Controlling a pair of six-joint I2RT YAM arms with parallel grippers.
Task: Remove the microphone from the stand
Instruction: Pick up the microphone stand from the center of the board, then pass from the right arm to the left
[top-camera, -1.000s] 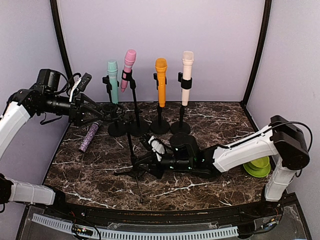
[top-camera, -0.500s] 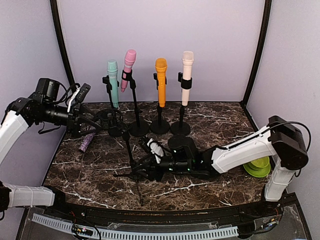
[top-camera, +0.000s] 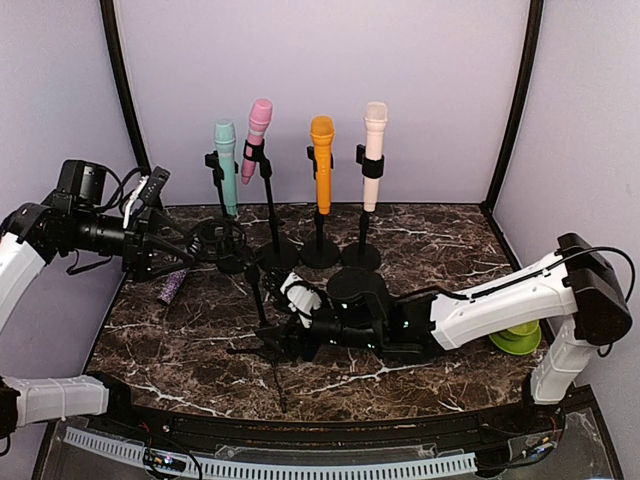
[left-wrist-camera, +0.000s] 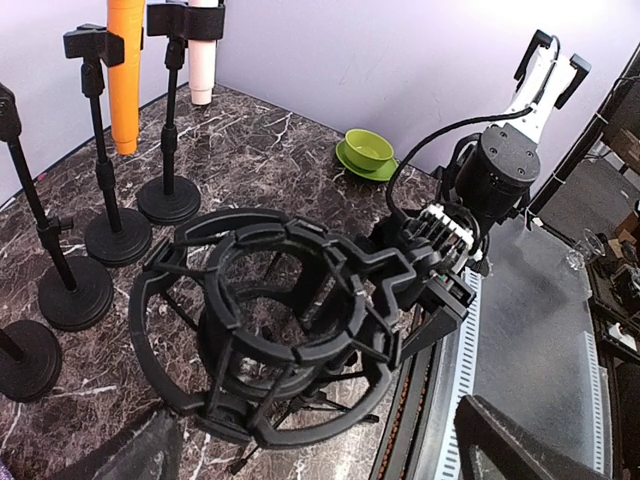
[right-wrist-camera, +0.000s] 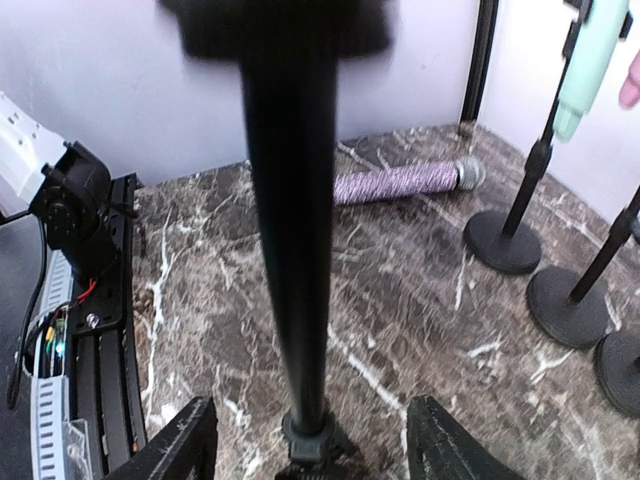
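Observation:
A purple glitter microphone (top-camera: 172, 288) lies flat on the marble at the left, also seen as the microphone (right-wrist-camera: 400, 182) in the right wrist view. The black tripod stand's pole (right-wrist-camera: 295, 250) rises between the fingers of my right gripper (right-wrist-camera: 315, 445), which is open and clear of the pole on both sides; in the top view that gripper (top-camera: 278, 335) sits low by the tripod. The stand's round shock mount (left-wrist-camera: 270, 320) is empty. My left gripper (top-camera: 185, 252) is open just left of the mount (top-camera: 215, 240), holding nothing.
Four stands at the back carry a teal microphone (top-camera: 225, 165), a pink one (top-camera: 257, 135), an orange one (top-camera: 322, 160) and a cream one (top-camera: 374, 150). A green bowl (top-camera: 515, 335) sits at the right edge. The tripod's legs spread over the table's middle.
My right gripper has opened off the stand's pole. My left arm has moved a little toward the front, still beside the shock mount, and opened a little wider.

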